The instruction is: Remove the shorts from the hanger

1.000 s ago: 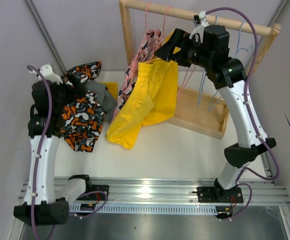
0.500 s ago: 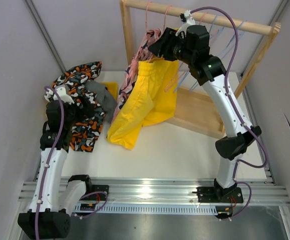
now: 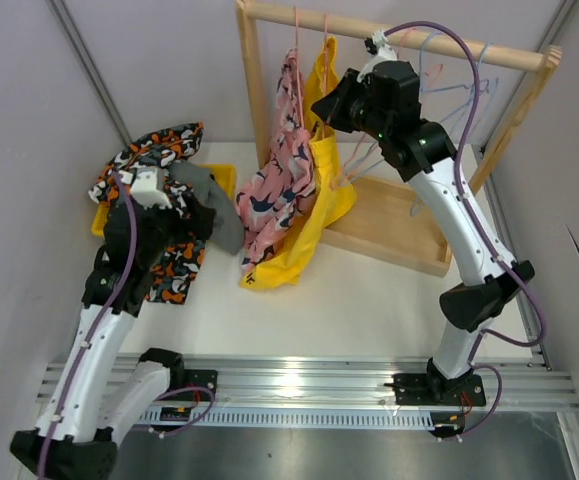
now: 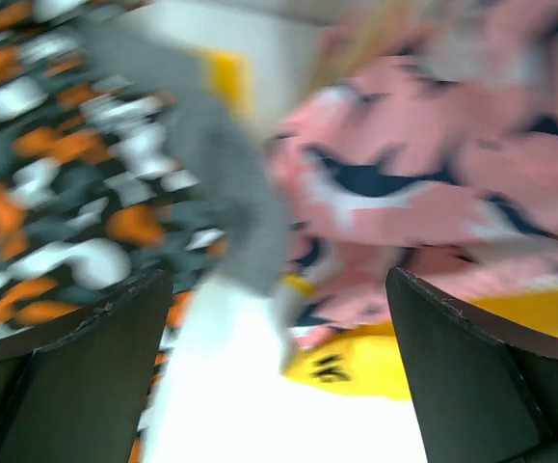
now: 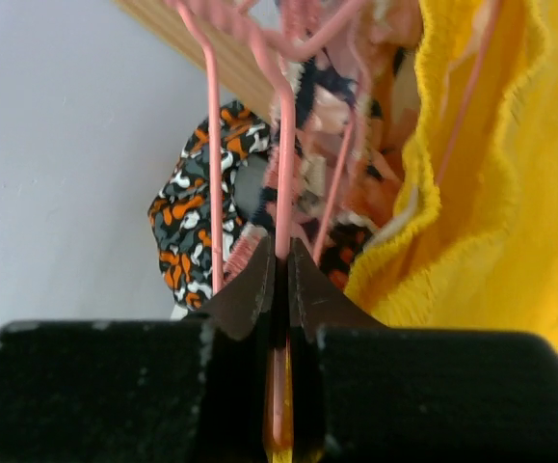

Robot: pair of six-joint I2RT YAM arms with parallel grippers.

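Yellow shorts (image 3: 329,188) mostly behind pink shorts (image 3: 274,195)

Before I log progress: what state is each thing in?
Pink shark-print fabric shorts: hanging.
Plain yellow fabric shorts: hanging.
Orange-and-white camouflage fabric shorts: lying on table.
Plain grey fabric shorts: lying on table.
Left gripper: jaws open, empty.
Right gripper: jaws shut on pink wire hanger.

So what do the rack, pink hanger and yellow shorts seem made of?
The rack looks like pale unpainted wood. The pink hanger is a thin smooth rod, plastic or coated wire. The yellow shorts are soft matte fabric, folded, with a gathered edge.
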